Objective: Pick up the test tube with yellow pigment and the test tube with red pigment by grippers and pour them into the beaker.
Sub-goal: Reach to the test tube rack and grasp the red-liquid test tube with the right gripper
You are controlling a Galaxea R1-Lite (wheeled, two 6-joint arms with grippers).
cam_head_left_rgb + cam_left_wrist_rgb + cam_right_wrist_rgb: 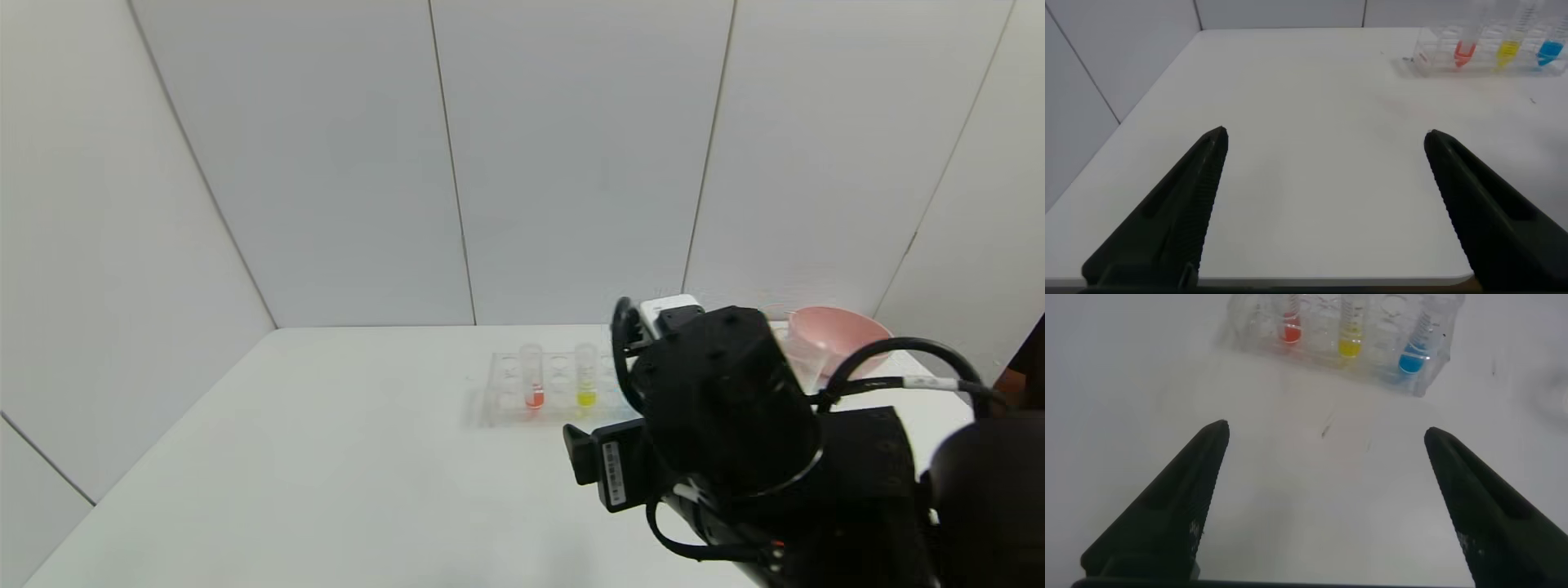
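The test tube with yellow pigment (pixel 1350 339) and the test tube with red pigment (pixel 1290 327) stand upright in the clear rack (pixel 1429 371) on the bench (pixel 326 457), a blue tube (pixel 1414 355) alongside, so liquid stays put. The right pincer (pixel 1325 437) hovers before the rack, fingers wide apart, lined up to reach; the left pincer (pixel 1327 137) waits apart too. The pink bowl (pixel 841 331) sits behind; I can't pick out the beaker.

red-pigment tube (pixel 533 377) left of yellow-pigment tube (pixel 586 375)
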